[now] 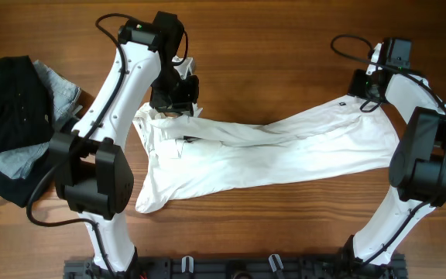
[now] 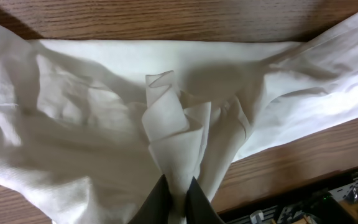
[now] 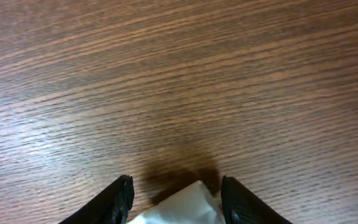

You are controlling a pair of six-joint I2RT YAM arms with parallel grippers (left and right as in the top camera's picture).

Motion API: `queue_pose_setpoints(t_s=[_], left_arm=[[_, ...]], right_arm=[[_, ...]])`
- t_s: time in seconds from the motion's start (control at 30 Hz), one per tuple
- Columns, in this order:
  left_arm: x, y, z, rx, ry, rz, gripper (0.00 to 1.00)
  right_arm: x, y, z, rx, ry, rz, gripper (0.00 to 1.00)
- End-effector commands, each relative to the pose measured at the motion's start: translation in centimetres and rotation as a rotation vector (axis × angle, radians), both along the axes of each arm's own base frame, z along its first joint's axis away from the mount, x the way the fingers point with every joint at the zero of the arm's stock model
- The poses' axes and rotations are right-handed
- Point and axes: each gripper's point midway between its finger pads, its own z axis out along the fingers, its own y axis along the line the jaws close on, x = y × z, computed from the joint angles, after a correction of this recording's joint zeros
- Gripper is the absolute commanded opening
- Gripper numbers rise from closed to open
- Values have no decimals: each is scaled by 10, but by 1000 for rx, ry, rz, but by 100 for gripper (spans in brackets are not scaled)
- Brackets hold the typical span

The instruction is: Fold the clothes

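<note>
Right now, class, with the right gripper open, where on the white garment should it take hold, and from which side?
Probably the far-right corner of the white garment, taken from above. It lies flat on the table and peeks between the open fingers of the right gripper, opposite the end the left gripper pinches.

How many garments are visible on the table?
4: white trousers mid-table; piled at left, a black garment on a grey garment, a dark garment beneath. More may be hidden.
</note>
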Motion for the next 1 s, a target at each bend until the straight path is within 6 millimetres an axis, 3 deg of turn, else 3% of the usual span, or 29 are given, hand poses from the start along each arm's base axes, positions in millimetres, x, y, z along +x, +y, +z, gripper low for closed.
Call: queue_pose_setpoints(t_s=[0.0,0.27,0.4,0.53,0.6,0.67,0.77,0.97], left_arm=[[-1,-3,7,-21,-15,1,8],[-2,-3,8,-20,-10,1,8],[-7,-2,9,-18,7,1,4],[-14,1,26,-24,-14,3,4],[-21,3,44,-33,-43,3,4],[-32,6,59,-35,-49,18,4],[-45,8,69,-28,-30,45,4],[-77,1,65,13,85,21,4]], right_arm=[[-12,-7,-15,-44,49,-16,47],[-15,-7,-15,-38,61,-21,4],[-13,-11,0,-41,50,-37,4],[-10,-26,48,-79,-32,-90,4],[-15,-37,77,-108,-69,-114,4],[-25,-45,92,-140,-67,-134,4],[-40,-47,94,-167,-11,-104,4],[-68,-51,79,-199,120,-125,4]])
